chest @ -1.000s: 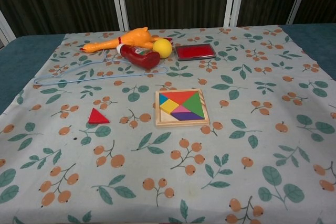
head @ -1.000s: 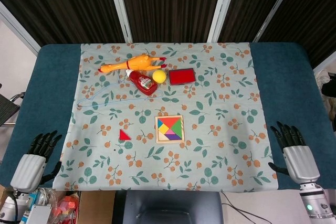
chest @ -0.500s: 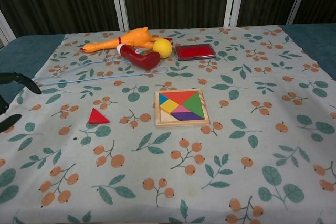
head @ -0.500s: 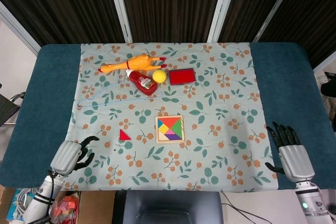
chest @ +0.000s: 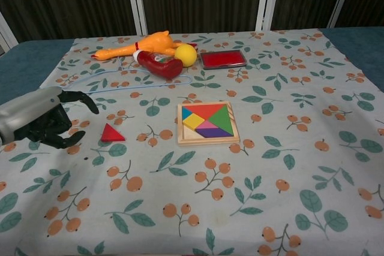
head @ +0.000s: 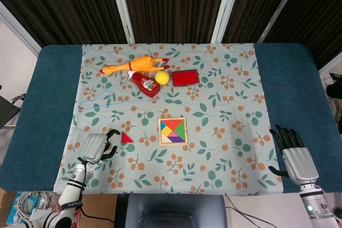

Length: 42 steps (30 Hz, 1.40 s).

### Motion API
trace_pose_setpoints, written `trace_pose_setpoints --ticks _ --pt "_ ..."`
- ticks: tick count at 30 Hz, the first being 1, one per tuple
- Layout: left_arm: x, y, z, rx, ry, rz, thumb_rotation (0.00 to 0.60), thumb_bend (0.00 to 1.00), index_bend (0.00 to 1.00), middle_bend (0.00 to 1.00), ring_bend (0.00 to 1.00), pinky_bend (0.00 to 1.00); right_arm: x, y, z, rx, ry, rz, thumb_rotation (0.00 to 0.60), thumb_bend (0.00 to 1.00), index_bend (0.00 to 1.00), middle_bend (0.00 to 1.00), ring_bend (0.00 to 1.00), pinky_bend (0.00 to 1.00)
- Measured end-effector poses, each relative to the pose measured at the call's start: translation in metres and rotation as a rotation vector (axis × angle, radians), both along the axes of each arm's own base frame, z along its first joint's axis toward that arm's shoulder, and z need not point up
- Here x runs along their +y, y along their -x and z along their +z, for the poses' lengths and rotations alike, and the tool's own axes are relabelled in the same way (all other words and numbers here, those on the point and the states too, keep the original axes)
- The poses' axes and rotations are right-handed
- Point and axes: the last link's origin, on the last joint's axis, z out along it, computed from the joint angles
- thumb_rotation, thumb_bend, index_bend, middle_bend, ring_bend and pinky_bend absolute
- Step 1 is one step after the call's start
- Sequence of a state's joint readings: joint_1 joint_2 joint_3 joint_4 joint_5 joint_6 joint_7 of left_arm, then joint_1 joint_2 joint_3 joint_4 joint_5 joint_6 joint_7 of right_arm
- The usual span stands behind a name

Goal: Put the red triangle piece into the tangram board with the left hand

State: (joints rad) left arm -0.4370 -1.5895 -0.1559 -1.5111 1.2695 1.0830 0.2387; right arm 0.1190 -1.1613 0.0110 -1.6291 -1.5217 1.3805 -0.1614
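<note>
The red triangle piece [head: 126, 138] lies flat on the flowered cloth, well to the left of the board, with one corner pointing away from the robot. The tangram board [head: 173, 131] is a square wooden tray lying flat near the middle of the table, holding coloured pieces with a bare gap at its lower left corner.

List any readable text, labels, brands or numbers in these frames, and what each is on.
None readable.
Red bottle: pale patch on its side, possibly a label, too blurred to read in either view.
Red flat case, tangram board, rubber chicken: no print visible.
</note>
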Motion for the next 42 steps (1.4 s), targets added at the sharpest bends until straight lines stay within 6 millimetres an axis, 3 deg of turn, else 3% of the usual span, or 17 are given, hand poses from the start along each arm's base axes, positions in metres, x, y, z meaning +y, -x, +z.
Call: trace_pose_setpoints --ticks 7,23,42 --pt "0.011 -0.004 -0.018 0.025 0.019 0.02 0.6 0.39 0.31 1.0 1.0 1.0 0.0 0.0 0.0 -0.008 -0.008 -0.003 0.6 0.15 0.0 0.0 0.0 0.0" --pt "0.018 -0.01 -0.037 0.096 0.01 -0.015 0.6 0.39 0.35 1.0 1.0 1.0 0.001 0.0 0.002 -0.024 -0.016 -0.007 0.6 0.15 0.0 0.0 0.0 0.0" --pt "0.022 -0.005 -0.044 0.117 0.001 -0.009 0.6 0.38 0.39 1.0 1.0 1.0 0.002 -0.001 0.001 -0.028 -0.039 -0.013 0.6 0.15 0.0 0.0 0.0 0.0"
